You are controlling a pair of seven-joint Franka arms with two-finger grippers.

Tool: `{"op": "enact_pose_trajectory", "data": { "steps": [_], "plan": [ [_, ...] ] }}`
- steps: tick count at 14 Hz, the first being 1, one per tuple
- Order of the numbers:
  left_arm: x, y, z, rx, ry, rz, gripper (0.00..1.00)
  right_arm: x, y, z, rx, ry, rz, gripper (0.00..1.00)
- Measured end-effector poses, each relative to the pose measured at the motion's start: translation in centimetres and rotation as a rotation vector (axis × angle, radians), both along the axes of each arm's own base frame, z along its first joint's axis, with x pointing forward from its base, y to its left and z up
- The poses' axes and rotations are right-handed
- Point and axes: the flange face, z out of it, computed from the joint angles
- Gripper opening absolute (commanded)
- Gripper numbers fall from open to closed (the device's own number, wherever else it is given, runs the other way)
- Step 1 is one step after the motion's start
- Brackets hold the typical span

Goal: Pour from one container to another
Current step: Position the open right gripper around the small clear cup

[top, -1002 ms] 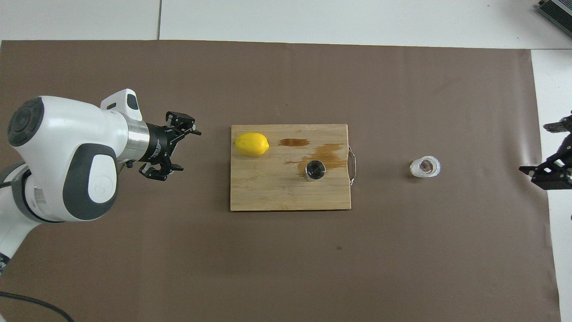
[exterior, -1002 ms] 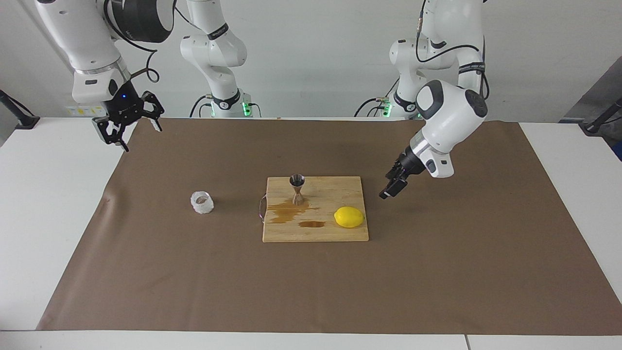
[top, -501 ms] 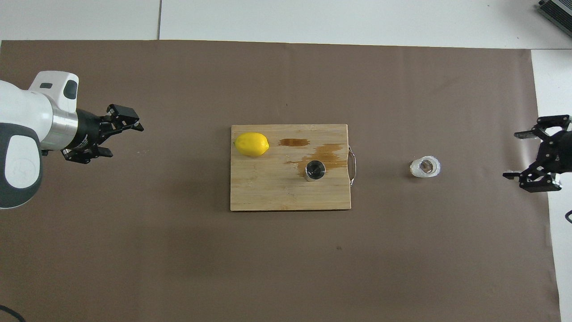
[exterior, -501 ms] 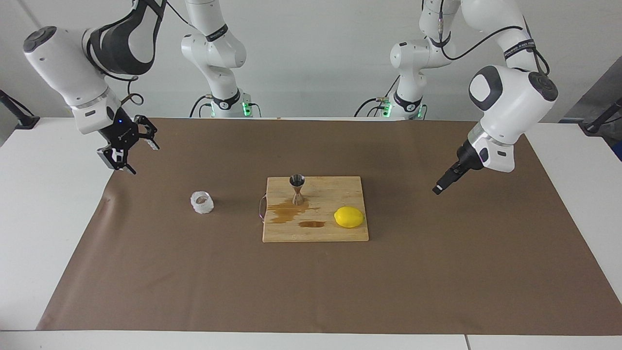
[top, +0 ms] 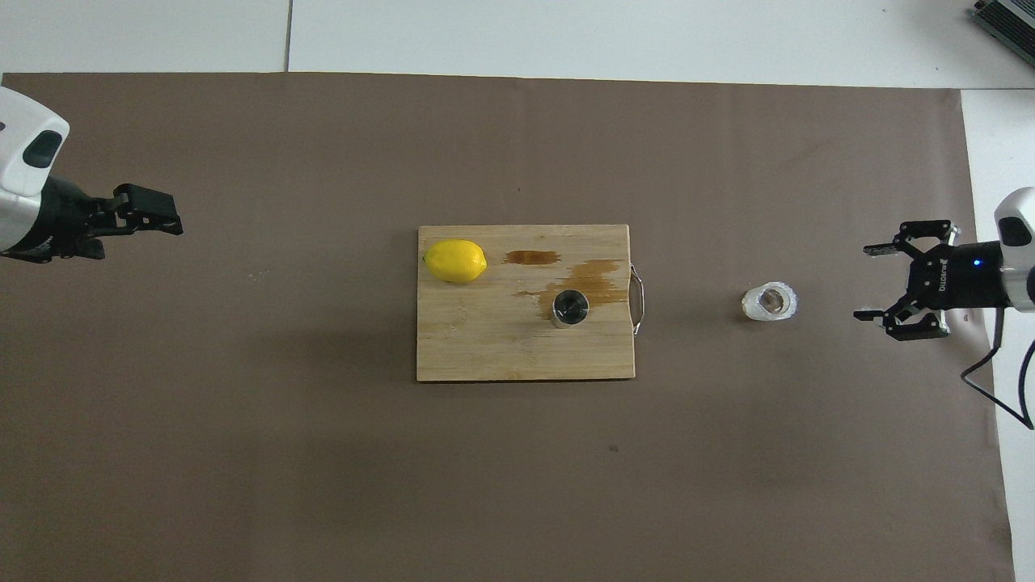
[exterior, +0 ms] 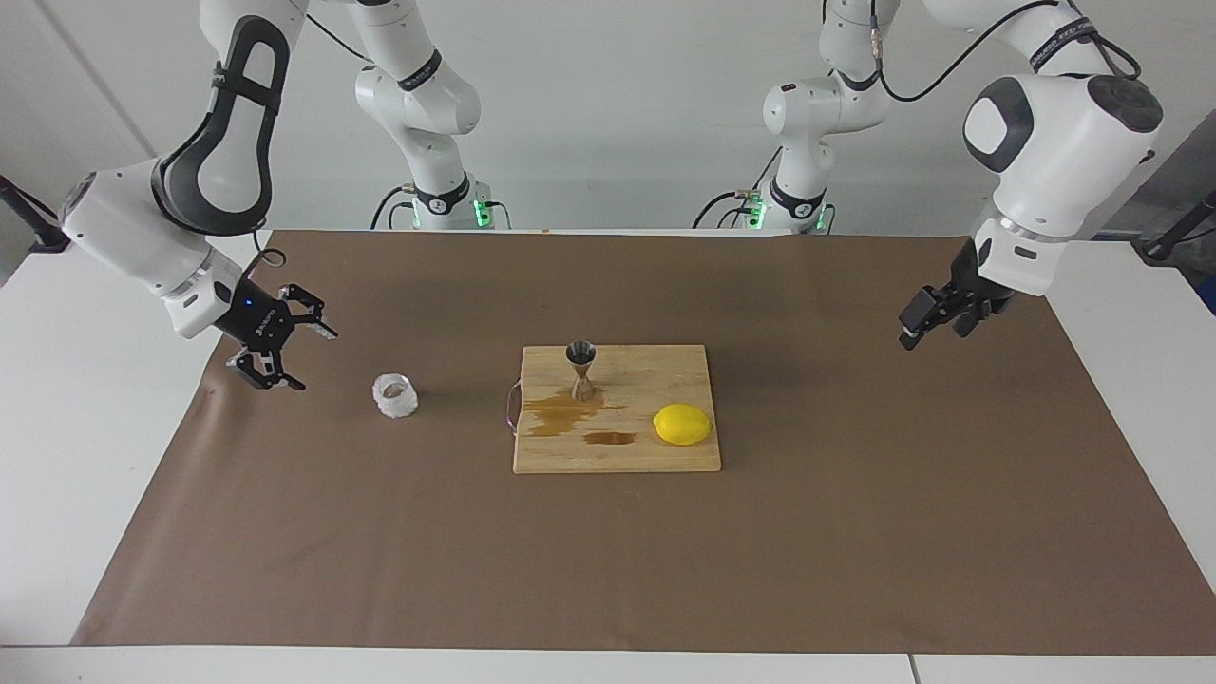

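Brown paper (exterior: 855,532) covers most of the tabletop (exterior: 85,418), and a wooden board (exterior: 665,370) lies in the middle of it. The steel jigger (exterior: 581,370) stands upright on the board, near the board's edge that has a wire handle. A lemon (exterior: 682,424) lies on the same board, farther from the robots than the jigger. Two brown wet patches (exterior: 570,415) show on the wood beside the jigger.

The glass cup (exterior: 395,395) stands on the paper, off the board, toward the right arm's end of the tabletop. Nothing touches it.

The right gripper (exterior: 282,351) hangs low over the paper near that end, close to the cup but apart from it. Its fingers (top: 881,247) are spread wide and hold nothing. They point at the cup.

The left gripper (exterior: 926,320) is up over the paper near the left arm's end of the tabletop, well apart from the board. It holds nothing, and it looks spread too. This arm is pulling back out of the way.

I think the step now is reaching for the cup. Next, the right gripper needs to slide in so one finger goes on each side of the cup, then squeeze gently. The cup is bumpy glass, so it could slip. After that it must be lifted, carried over the jigger and tipped slowly, because the jigger's mouth is small.
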Motion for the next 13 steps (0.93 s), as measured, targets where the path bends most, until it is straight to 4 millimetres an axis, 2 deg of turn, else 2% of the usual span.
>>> {"op": "enact_pose_trajectory", "data": {
  "steps": [4, 6, 9, 10, 13],
  "plan": [
    [-0.8, 0.2, 3.9, 0.042, 0.029, -0.049, 1.00, -1.2, 0.9, -3.7, 0.082, -0.009, 0.012, 1.00],
    [-1.2, 0.3, 5.0, 0.045, 0.053, -0.073, 1.00, -1.6, 1.1, -5.4, 0.118, -0.013, 0.030, 1.00],
    [-1.9, 0.2, 5.9, 0.048, 0.077, -0.109, 1.00, -1.5, 1.4, -10.2, 0.207, -0.028, 0.049, 1.00],
    [-2.2, 0.2, 6.3, 0.049, 0.080, -0.139, 1.00, -1.5, 1.5, -11.3, 0.220, -0.026, 0.053, 1.00],
    [-3.0, -0.3, 7.4, 0.055, 0.069, -0.179, 1.00, -1.3, 2.1, -12.2, 0.248, -0.053, 0.073, 1.00]
  ]
}}
